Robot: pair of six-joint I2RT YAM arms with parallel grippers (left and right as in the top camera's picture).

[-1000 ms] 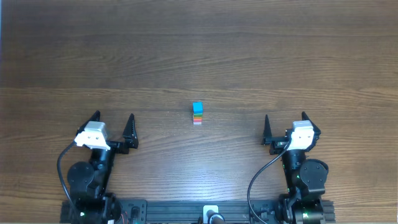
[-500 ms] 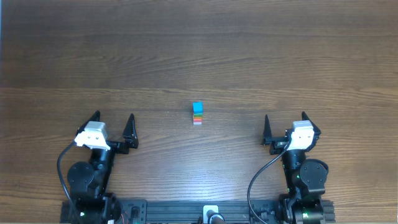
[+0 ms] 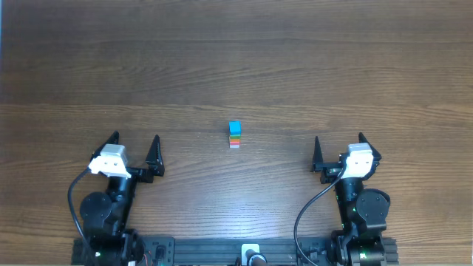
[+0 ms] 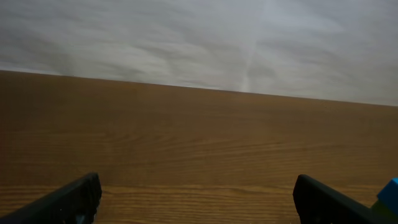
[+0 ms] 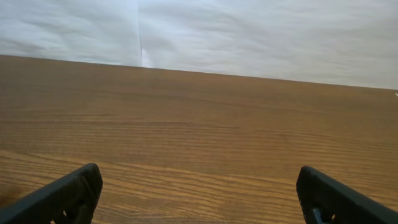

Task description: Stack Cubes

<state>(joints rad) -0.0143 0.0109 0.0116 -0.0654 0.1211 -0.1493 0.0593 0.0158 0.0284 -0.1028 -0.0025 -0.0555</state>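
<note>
Cube stack upright at table centre: blue cube on top, green, orange, pale cubes beneath

You see the stack with a blue cube on top and green, orange and pale layers beneath. Around the stack, the table is brown wood grain. The left gripper and right gripper are black, white-capped.

A wooden table bears one cube stack near its middle.
</note>
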